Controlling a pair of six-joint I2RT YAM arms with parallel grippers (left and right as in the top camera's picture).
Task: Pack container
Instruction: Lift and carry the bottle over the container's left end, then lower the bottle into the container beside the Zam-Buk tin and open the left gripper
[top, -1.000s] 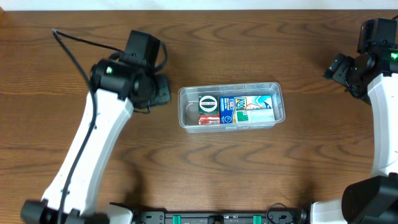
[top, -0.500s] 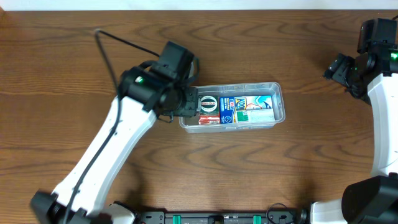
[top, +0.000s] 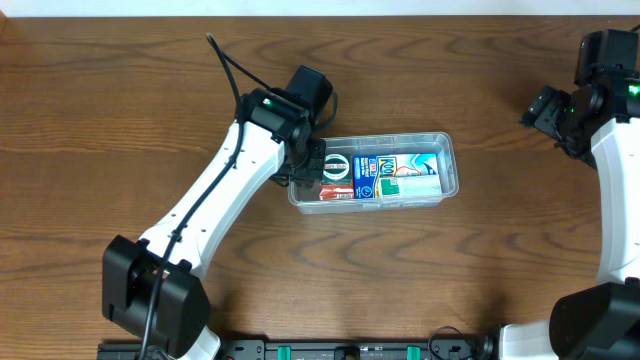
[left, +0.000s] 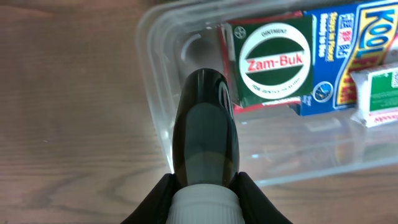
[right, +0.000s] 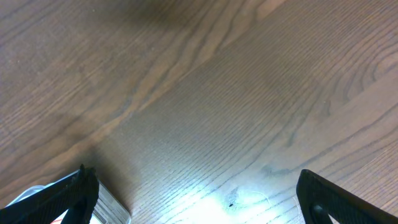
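Observation:
The container (top: 371, 141) is a clear plastic tub at mid-table, its near wall (left: 157, 99) close in the left wrist view. Inside lie a green Zam-Buk packet (left: 271, 61) (top: 335, 166), a blue packet (top: 384, 176) (left: 339, 56) and a white-and-green packet (top: 421, 182) (left: 378, 94). My left gripper (top: 311, 167) (left: 204, 204) is shut on a dark bottle (left: 205, 127) with a white cap, held over the tub's left end. The wrist hides the bottle in the overhead view. My right gripper (top: 543, 108) (right: 200, 202) stands open over bare wood, far right.
A red packet (top: 337, 192) lies under the Zam-Buk packet. The left arm's black cable (top: 228, 68) loops above the table behind the wrist. Brown wooden table (top: 480, 270) all around; the right arm's base (top: 600, 320) sits at the front right.
The left arm has swung right with the bottle, from the table left of the tub to over its left end. The right arm has not moved.

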